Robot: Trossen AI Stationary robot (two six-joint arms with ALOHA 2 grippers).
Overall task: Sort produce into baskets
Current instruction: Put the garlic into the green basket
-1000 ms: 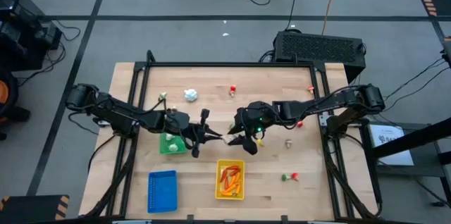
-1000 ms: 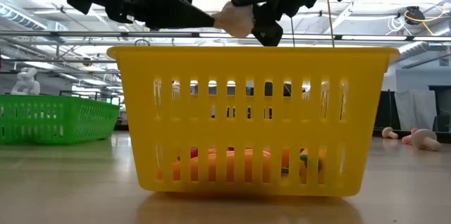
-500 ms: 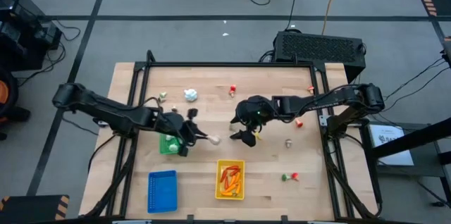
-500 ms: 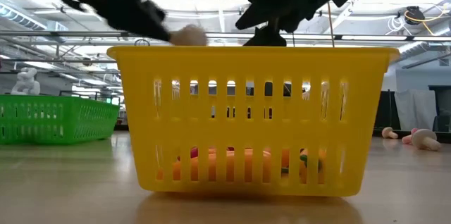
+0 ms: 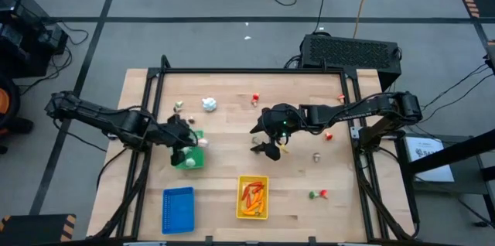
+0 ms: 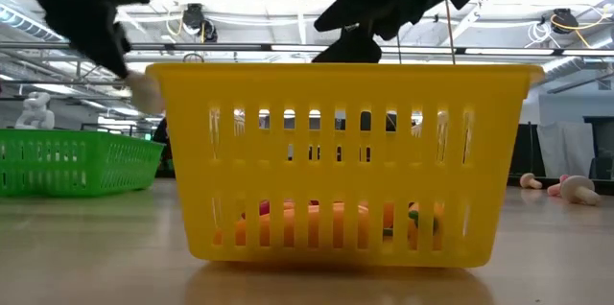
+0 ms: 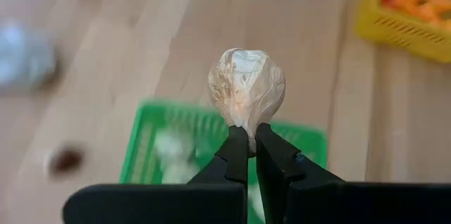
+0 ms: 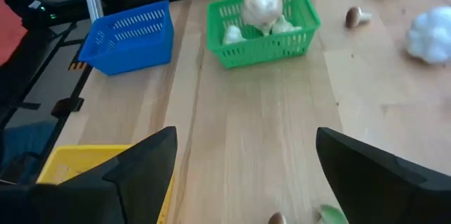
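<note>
Holding a white garlic bulb (image 7: 246,90) by its narrow end, the left gripper (image 7: 249,143) has its fingers pinched tight on it, directly above the green basket (image 5: 188,157), which sits near the table's left edge. We see other pale bulbs lying in that basket in the right wrist view (image 8: 262,32). The right gripper (image 5: 265,139) hangs over the middle of the table (image 5: 302,176) with its fingers spread wide and nothing between them.

The yellow basket (image 5: 253,197) sits at the near edge, in the middle, with orange carrots (image 5: 251,194) inside it; the blue basket (image 5: 178,210) is at the near left corner. A white cauliflower piece (image 5: 209,104) lies toward the far edge, and a small brown mushroom (image 8: 354,16) rests beside the green basket. A red-and-green piece (image 5: 318,194) lies toward the near right corner.

We can read no brand, label or writing on the baskets or the produce.
</note>
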